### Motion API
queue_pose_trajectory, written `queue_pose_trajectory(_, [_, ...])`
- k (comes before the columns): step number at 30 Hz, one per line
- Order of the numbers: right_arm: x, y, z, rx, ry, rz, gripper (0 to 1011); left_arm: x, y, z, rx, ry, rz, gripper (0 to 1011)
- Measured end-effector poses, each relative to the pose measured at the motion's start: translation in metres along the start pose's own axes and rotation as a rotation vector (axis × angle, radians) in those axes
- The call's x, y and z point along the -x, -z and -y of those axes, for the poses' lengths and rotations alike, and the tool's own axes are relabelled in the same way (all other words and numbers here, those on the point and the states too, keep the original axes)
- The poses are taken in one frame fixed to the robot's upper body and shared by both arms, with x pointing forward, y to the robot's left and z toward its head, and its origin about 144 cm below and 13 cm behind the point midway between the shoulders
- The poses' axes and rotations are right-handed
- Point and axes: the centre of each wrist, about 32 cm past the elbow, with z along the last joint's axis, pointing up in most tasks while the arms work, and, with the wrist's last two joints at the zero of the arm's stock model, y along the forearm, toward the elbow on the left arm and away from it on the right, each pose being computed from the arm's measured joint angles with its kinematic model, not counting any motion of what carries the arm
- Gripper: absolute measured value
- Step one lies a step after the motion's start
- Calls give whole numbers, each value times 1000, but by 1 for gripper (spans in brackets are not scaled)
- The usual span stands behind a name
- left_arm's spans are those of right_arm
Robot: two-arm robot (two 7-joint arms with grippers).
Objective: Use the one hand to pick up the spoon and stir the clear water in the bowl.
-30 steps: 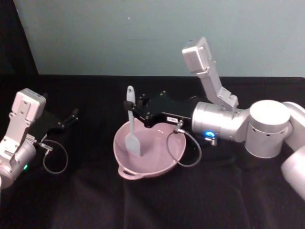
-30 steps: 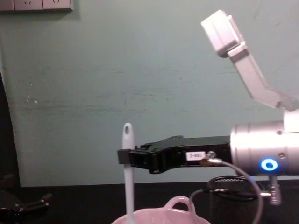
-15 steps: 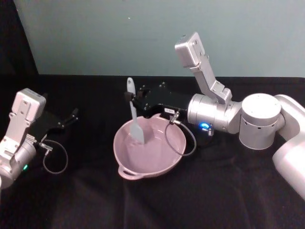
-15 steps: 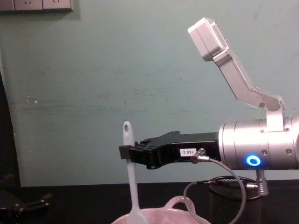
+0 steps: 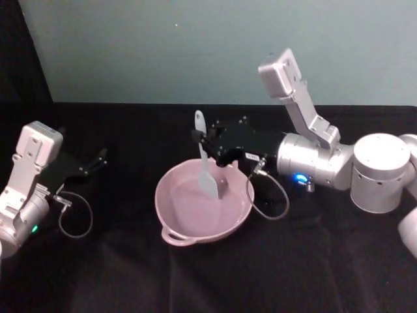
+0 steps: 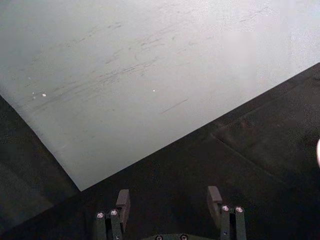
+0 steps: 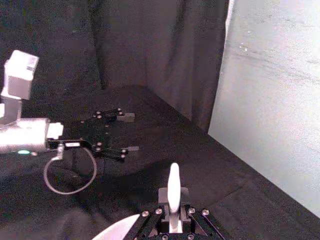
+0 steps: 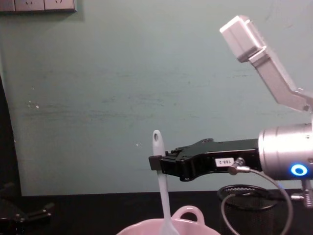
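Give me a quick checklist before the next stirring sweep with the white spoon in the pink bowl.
1. Grip: right claw shut on the long slim white plastic spoon, high on its handle: ok.
2. Blade down inside the pale pink glossy bowl: ok.
3. Fill level of the bowl: cannot tell.
4. Left claw open, parked far left, away from the bowl: ok.
5. Grey cable loop touching the bowl's rim or not: cannot tell.
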Motion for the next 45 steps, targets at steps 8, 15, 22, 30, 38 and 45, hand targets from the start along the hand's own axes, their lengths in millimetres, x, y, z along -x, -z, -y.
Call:
queue_pose_trajectory(8, [13,-1,7,-31,-33,-27,123,0,0,0,0,0,0,1011])
queue_pose_trajectory(15, [19,-3,-3,-66,-84,-58,123,0,0,0,0,0,0,1011])
queue_pose_trajectory(22, [15,-2,-18,-82,-99,-73,123,0,0,0,0,0,0,1011])
queue_pose_trajectory(30, [1,-4,-24,-65,-35,-31,123,0,0,0,0,0,0,1011])
queue_pose_trajectory(38, [-10,-4,-9,-35,28,-14,123,0,0,0,0,0,0,1011])
queue_pose_trajectory(45, [-2,-1,10,-17,42,-17,123,0,0,0,0,0,0,1011])
